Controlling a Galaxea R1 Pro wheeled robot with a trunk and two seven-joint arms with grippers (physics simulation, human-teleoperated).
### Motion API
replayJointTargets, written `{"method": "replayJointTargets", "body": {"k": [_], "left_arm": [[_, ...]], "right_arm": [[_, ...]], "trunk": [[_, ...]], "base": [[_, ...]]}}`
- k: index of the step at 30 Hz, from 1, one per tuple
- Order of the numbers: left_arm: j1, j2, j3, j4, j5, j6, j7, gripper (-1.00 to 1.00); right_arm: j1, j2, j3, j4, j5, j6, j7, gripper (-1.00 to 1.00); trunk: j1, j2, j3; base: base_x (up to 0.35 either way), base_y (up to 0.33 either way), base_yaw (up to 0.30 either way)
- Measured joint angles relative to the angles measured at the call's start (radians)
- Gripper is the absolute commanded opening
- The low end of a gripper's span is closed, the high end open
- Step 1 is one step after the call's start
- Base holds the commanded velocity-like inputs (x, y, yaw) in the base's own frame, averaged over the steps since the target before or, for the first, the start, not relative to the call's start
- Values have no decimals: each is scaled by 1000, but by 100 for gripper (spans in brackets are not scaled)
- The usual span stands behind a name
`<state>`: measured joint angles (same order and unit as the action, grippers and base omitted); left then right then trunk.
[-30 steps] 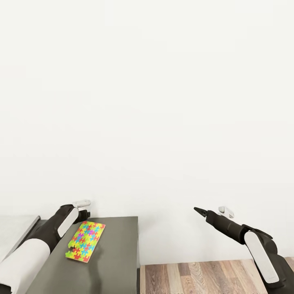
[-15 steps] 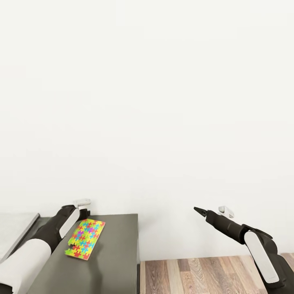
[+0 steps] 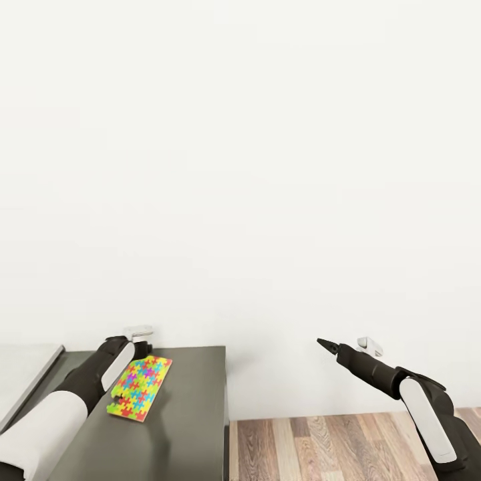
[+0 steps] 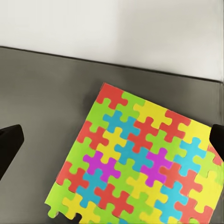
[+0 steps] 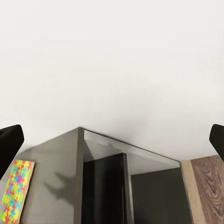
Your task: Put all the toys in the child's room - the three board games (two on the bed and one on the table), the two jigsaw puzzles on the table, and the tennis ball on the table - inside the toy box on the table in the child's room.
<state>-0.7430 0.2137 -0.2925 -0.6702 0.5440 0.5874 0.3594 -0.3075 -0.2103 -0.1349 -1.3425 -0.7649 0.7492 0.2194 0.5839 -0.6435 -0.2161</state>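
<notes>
Head view: a jigsaw puzzle (image 3: 139, 388) — a thin flat square of red, yellow, green, blue and pink interlocking pieces — lies flat on the dark-grey bench (image 3: 184, 427) near its far left part. The bench stands against a plain white wall (image 3: 267, 167). At the far left edge, a pale surface with a grey border (image 3: 20, 374) adjoins the bench. Wood-plank floor (image 3: 334, 447) shows to the right of the bench.

Left arm: it extends over the bench's left side, and the left hand (image 3: 141, 347) sits at the puzzle's far left corner. In the left wrist view the puzzle (image 4: 140, 163) lies between the two dark fingertips (image 4: 9, 147), which stand wide apart at opposite edges of the picture and touch nothing — the left hand is open. One corner of the puzzle shows a notch where the piece outline is uneven.

Right arm: it is raised over the floor, well apart from the bench, and the right hand (image 3: 327, 345) points toward the wall. In the right wrist view the fingertips (image 5: 10, 142) are spread to the picture's edges with only air between them — the right hand is open and empty. This view looks onto the bench's right end (image 5: 100, 154) and its dark open underside, with the puzzle (image 5: 16, 189) visible on the top surface and a strip of floor (image 5: 210, 186) beside it.
</notes>
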Motion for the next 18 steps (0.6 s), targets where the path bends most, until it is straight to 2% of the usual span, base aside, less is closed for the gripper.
{"method": "replayJointTargets", "body": {"k": [6, 7, 12, 18], "left_arm": [[0, 2, -2, 3, -1, 0, -73, 100], [0, 4, -2, 10, -1, -1, -107, 100], [0, 11, -1, 36, -5, -2, -197, 100], [0, 15, -1, 46, -14, -2, -231, 100]], "right_arm": [[0, 0, -1, 0, 0, 0, 0, 100], [0, 0, -1, 0, 0, 0, 0, 100], [0, 0, -1, 0, 0, 0, 1, 100], [0, 0, -1, -1, 0, 0, 1, 100]], "trunk": [[0, 0, -10], [0, 0, -12], [0, 0, -20], [0, 0, -30]], "base": [[0, 0, 0], [0, 0, 0], [0, 0, 0], [0, 0, 0]]}}
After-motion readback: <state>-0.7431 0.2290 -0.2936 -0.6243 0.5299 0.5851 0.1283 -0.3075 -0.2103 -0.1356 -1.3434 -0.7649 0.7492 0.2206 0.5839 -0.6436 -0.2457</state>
